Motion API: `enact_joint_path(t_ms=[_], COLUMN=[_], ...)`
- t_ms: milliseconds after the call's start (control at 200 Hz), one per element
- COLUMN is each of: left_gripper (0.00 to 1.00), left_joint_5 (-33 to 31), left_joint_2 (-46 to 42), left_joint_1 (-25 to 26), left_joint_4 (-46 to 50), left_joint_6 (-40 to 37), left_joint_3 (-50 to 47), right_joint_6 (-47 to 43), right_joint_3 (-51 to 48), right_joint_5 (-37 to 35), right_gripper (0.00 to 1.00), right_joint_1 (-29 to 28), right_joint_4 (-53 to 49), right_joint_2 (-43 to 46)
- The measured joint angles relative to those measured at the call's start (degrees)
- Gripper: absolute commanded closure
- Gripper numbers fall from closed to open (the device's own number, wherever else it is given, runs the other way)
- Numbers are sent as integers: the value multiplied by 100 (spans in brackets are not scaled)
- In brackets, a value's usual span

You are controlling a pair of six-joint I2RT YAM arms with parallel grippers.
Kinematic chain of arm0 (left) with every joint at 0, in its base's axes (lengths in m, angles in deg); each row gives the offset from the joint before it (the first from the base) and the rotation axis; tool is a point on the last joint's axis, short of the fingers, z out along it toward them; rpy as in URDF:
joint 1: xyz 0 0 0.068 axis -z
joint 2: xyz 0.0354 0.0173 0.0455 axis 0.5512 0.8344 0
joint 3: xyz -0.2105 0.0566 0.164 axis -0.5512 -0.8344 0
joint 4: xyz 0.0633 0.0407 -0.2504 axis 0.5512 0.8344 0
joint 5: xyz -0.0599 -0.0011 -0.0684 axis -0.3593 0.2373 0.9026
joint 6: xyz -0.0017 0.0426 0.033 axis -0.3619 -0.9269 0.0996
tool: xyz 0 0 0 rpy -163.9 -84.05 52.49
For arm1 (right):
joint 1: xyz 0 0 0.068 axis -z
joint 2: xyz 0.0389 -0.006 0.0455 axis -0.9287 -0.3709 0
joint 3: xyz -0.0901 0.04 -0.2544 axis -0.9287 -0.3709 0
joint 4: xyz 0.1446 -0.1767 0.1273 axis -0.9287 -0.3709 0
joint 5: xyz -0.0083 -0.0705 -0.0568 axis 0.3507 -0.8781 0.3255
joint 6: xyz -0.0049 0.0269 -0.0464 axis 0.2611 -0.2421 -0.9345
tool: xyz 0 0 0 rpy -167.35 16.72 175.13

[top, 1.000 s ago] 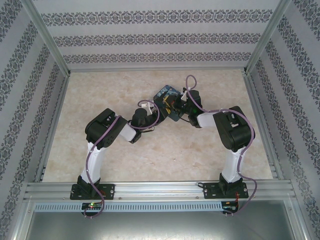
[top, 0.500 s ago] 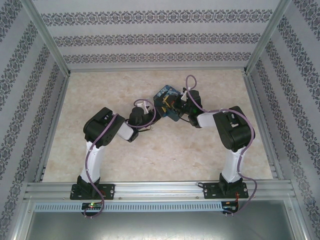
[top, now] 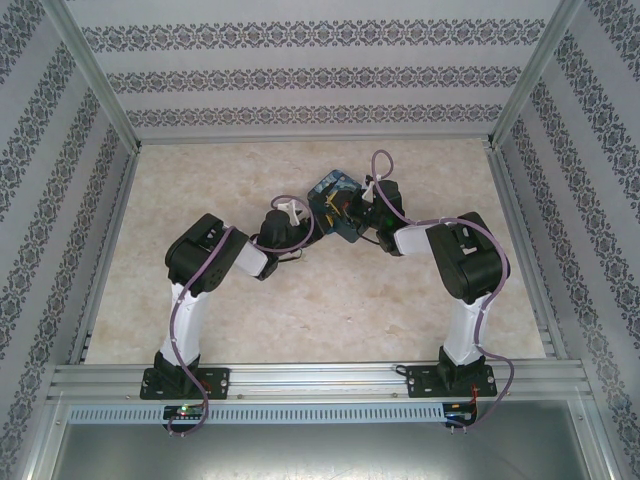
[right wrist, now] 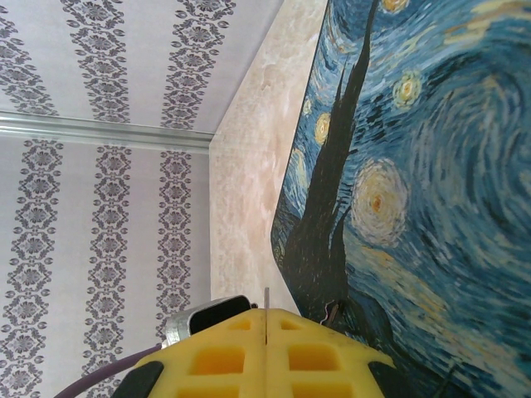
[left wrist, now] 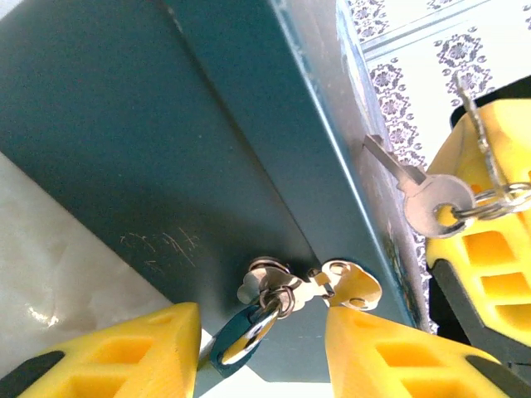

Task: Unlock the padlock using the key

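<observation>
The padlock, blue-bodied with a silvery shackle, hangs from the metal hasp on the side of the blue tin. My left gripper is open, with one yellow finger on each side of the padlock and a gap to its body. The key, on a small ring, is pinched in my right gripper and its blade points at the tin's edge. In the right wrist view the right gripper is shut, and the key shows as a thin edge between the pads.
The tin stands tilted at mid-table between the left gripper and the right gripper. Its night-sky lid faces the right wrist. Patterned walls and metal rails enclose the marbled table.
My left wrist has shifted slightly left and farther back beside the tin. The right arm and the tin have stayed in place.
</observation>
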State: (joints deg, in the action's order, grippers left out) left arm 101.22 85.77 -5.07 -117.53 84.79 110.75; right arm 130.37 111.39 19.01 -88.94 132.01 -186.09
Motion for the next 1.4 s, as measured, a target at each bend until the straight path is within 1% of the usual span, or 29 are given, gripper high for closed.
enact_joint_path(t_ms=[180, 325, 420, 734, 774, 909, 949, 1039, 1124, 1264, 1324, 1399], left_gripper=[58, 61, 65, 67, 69, 72, 75, 77, 84, 92, 100, 100], left_joint_5=[44, 24, 22, -101, -133, -195, -203, -234, -208, -212, -212, -208], left_joint_2=[-94, -149, -157, -232, -243, -243, -243, -243, -232, -229, -229, -229], left_joint_1=[26, 44, 48, 118, 125, 131, 149, 157, 164, 192, 192, 192], left_joint_4=[435, 780, 916, 1392, 1471, 1644, 1687, 1801, 1858, 1910, 1928, 1937], left_joint_6=[-431, -728, -850, -1274, -1318, -1445, -1467, -1543, -1606, -1716, -1731, -1733], left_joint_3=[101, 197, 238, 369, 396, 463, 485, 535, 586, 651, 658, 660], right_joint_6=[2, 7, 24, 44, 44, 44, 44, 44, 44, 42, 42, 44], right_joint_3=[0, 0, 0, 0, 0, 0, 0, 0, 0, 0, 0, 0], right_joint_5=[7, 15, 17, 22, 22, 22, 22, 22, 22, 17, 17, 17], right_gripper=[100, 100, 100, 100, 100, 100, 100, 100, 100, 100, 100, 100], right_joint_1=[0, 11, 15, 24, 24, 24, 24, 26, 26, 35, 35, 35], right_joint_4=[2, 11, 20, 63, 63, 66, 74, 87, 96, 149, 155, 160], right_joint_2=[0, -2, -9, -22, -22, -24, -26, -33, -33, -48, -52, -52])
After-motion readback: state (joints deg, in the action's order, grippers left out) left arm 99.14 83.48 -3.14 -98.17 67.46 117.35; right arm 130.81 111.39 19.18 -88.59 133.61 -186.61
